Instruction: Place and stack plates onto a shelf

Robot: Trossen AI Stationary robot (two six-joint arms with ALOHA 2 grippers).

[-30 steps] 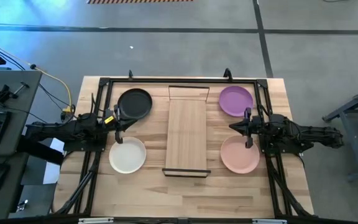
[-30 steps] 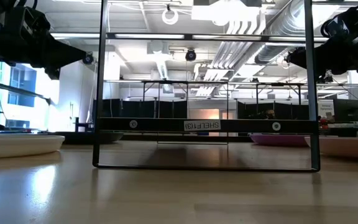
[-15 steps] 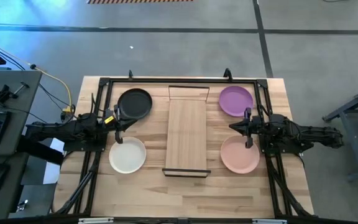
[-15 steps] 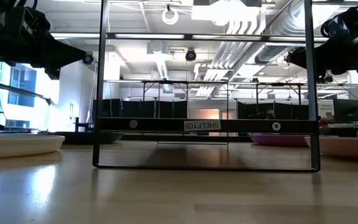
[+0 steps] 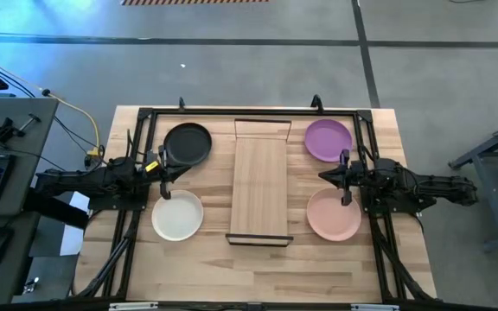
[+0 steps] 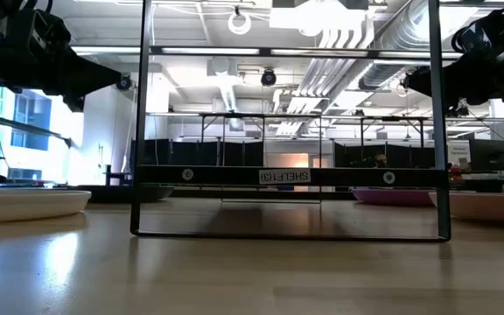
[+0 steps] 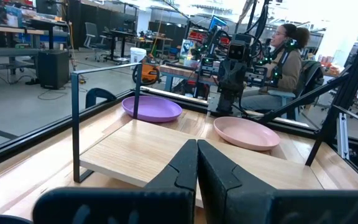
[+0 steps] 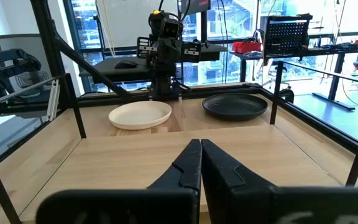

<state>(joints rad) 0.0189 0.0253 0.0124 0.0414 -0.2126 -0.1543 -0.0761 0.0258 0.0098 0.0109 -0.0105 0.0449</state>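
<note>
Nothing has changed in the past second: 4 round shallow plates, black (image 5: 187, 144), purple (image 5: 328, 139), cream-white (image 5: 177, 215) and pale pink (image 5: 333, 214), flank the bare pale wooden shelf (image 5: 259, 187). The left gripper (image 5: 164, 172) and right gripper (image 5: 345, 179) remain poised, fingers pressed together. Stacking seems unstarted.

Four plates — black (image 5: 187, 144), purple (image 5: 328, 140), cream (image 5: 177, 215), pink (image 5: 334, 214) — lie flat around the bare shelf (image 5: 259, 186).
</note>
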